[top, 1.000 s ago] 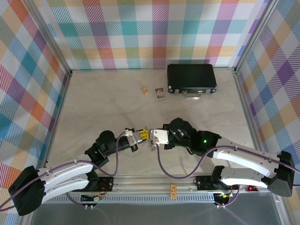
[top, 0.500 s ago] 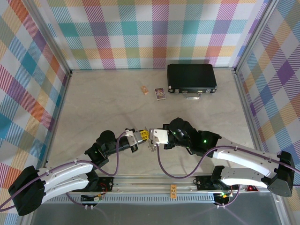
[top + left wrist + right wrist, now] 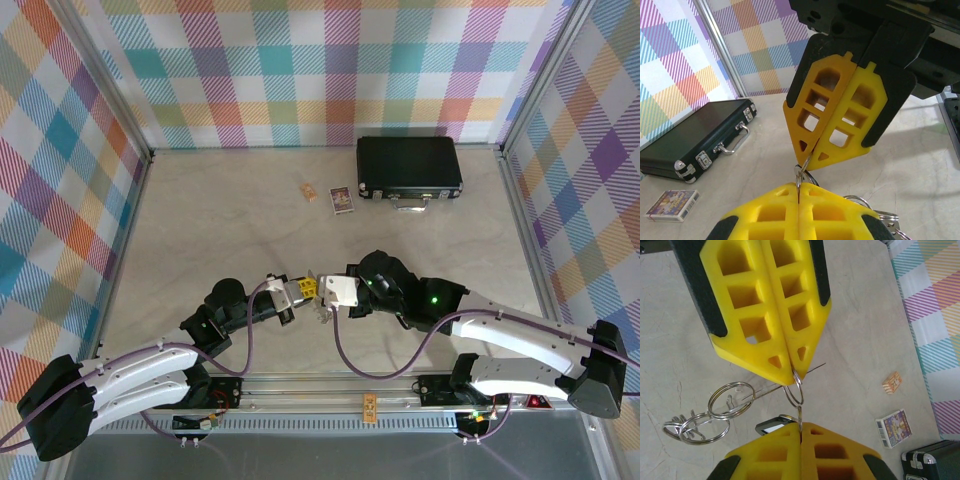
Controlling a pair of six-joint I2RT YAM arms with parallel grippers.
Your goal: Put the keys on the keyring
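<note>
Keyring (image 3: 795, 390) is pinched from both ends, left gripper (image 3: 303, 289) and right gripper (image 3: 327, 293) each clamped tight on it, over the desk (image 3: 220, 220) by the middle of its near edge. Any sideways tug could probably twist that thin wire out of one grip.

We can read no word, number or brand anywhere. The small box (image 3: 894, 427) lying on the table has a colourful printed face and what looks like a barcode on its side, but the print is too small and blurred to make out. The little orange packet (image 3: 892, 382) nearby carries a pattern that we cannot read either.
</note>
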